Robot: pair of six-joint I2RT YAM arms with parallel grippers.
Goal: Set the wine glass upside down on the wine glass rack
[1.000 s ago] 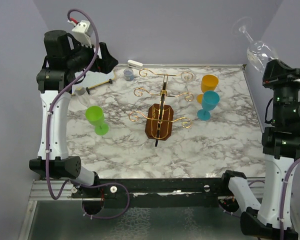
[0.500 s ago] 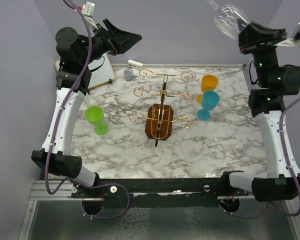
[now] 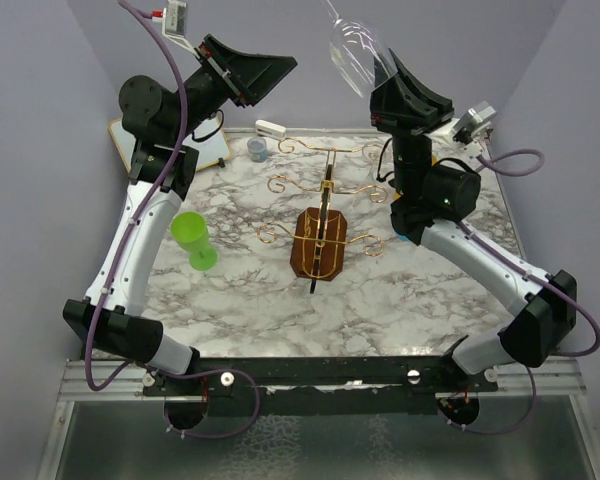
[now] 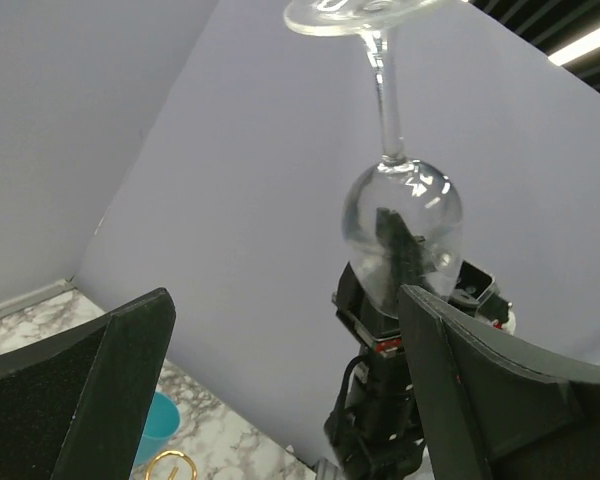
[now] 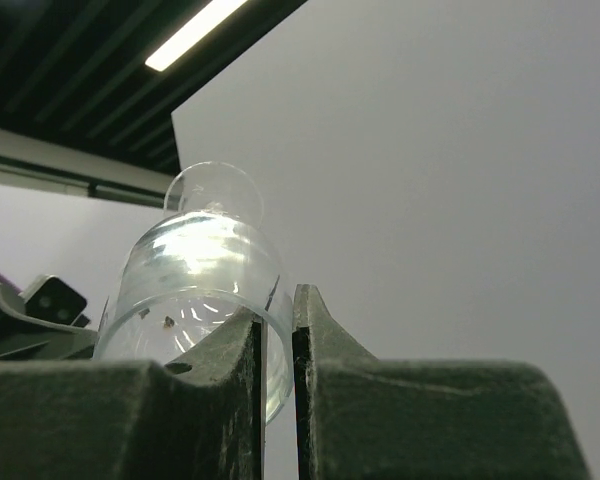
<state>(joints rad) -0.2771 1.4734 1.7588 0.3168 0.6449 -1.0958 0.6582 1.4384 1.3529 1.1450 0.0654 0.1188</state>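
Observation:
The clear wine glass [image 3: 357,48] hangs high over the back of the table, bowl down and foot up, its foot cut off by the top edge. My right gripper [image 3: 388,72] is shut on the bowl's rim, one finger inside the bowl and one outside [image 5: 277,310]. In the left wrist view the wine glass [image 4: 400,222] stands on the right gripper, stem and foot upward. My left gripper [image 3: 276,74] is raised at the back left, open and empty, aimed at the glass [image 4: 290,385]. The gold wire wine glass rack [image 3: 325,190] stands mid-table on its brown base [image 3: 319,246].
A green cup [image 3: 193,240] stands left of the rack. A teal cup [image 4: 158,425] is on the right, mostly behind the right arm in the top view. At the back are a whiteboard [image 3: 170,152], a small grey cup [image 3: 256,149] and a white object [image 3: 270,128].
The right arm has swung from the far right edge leftwards to above the back of the table, carrying the glass. The left gripper rose and turned toward it.

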